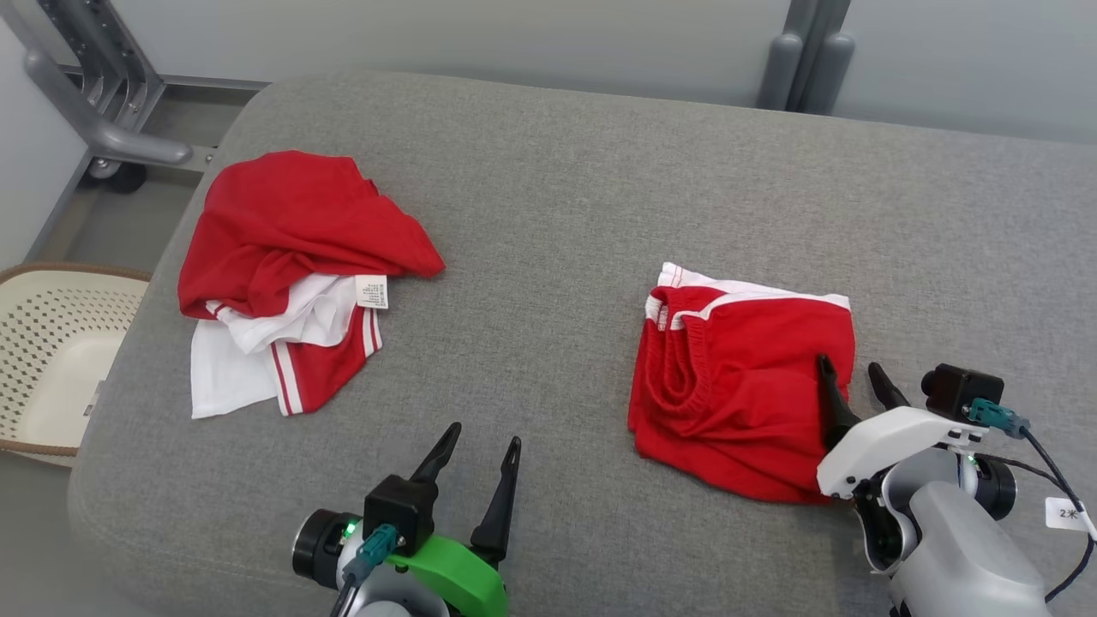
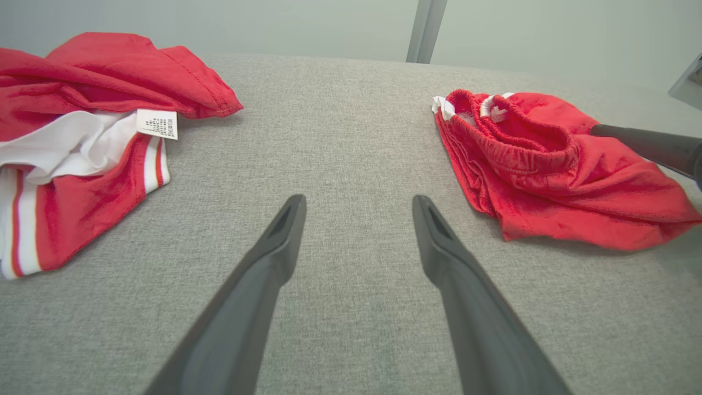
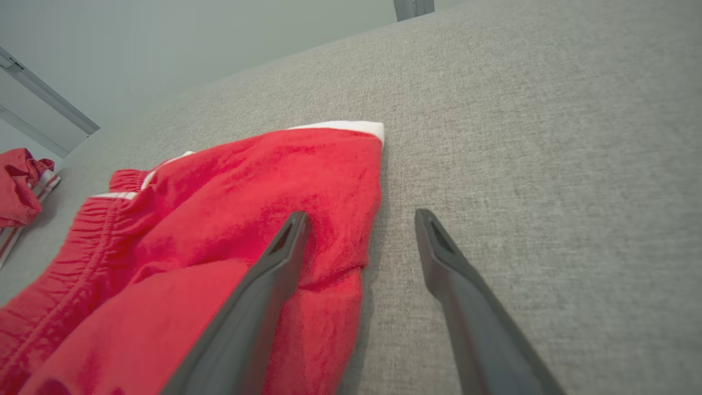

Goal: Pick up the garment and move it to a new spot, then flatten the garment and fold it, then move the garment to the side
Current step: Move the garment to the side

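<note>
On the right half of the grey cushion (image 1: 557, 197) the red shorts (image 1: 737, 386) lie folded into a rough square, flat on the fabric, with white trim along the far edge and the gathered elastic waistband bunched along the side that faces the middle of the cushion. The near edge is a little uneven, with a lower layer showing past the top one.

The right gripper (image 1: 850, 367) is at the shorts' right edge, released: its two dark fingers stand well apart with the edge between them, not gripped. In the right wrist view one finger lies over the red cloth and the other over bare grey cushion just beside the hem; whether the finger touches the cloth cannot be told.

The left gripper (image 1: 484, 434) is near the front of the cushion, also released, fingers spread over bare fabric between the two piles and apart from both.

Well to the left, near the far left corner, a second garment (image 1: 291, 248) in red and white lies crumpled, with striped trim and a white label (image 1: 372, 291) turned outward.

Off the cushion's left side a cream perforated basket (image 1: 68, 272) stands on the floor, and beyond it a grey metal frame (image 1: 103, 111)
</note>
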Available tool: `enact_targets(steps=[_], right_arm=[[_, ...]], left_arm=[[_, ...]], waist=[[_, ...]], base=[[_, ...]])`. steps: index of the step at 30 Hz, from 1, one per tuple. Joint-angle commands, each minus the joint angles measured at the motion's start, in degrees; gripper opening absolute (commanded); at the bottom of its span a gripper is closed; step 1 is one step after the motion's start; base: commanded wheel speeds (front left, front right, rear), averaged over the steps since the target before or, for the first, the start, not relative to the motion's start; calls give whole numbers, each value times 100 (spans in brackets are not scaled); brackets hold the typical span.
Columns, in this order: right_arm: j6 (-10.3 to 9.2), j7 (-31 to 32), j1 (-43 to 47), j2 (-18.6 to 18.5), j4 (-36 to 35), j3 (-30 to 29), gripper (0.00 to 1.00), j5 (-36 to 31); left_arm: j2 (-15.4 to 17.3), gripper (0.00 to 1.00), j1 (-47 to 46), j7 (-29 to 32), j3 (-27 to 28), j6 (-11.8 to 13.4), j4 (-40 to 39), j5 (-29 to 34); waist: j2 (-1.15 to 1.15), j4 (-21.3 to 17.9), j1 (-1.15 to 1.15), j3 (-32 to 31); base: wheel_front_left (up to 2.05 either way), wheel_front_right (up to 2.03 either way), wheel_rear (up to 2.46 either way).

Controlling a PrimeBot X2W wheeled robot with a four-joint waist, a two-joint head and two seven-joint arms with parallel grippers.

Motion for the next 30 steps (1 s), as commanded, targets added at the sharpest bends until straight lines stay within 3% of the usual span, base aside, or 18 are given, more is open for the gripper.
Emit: enact_targets(steps=[1,6,7,8,9,15,30], right_arm=[[0,-15,-82,7,59,3,100,53],[0,-15,-235,34,439,122,100,190],[0,-14,-265,46,535,155,91,218],[0,-8,-286,58,618,193,39,251],[0,-4,-323,64,618,217,0,281],[0,-10,-259,-108,214,35,0,109],[0,-15,17,25,-71,-253,0,-141]], left_arm=[[19,100,-108,0,-8,31,-15,22],[19,100,-112,0,-25,39,-33,57],[19,100,-113,0,-27,36,-32,63],[19,100,-113,0,-23,34,-33,69],[19,100,-112,0,-16,40,-41,69],[19,100,-84,0,35,51,-123,105],[21,100,-11,0,127,17,-452,210]], waist=[[0,90,0,45],[0,247,0,89],[0,272,0,92],[0,290,0,92],[0,303,0,93],[0,232,0,10],[0,-972,0,-173]], base=[[0,0,0],[0,0,0],[0,0,0],[0,0,0],[0,0,0],[0,0,0],[0,0,0]])
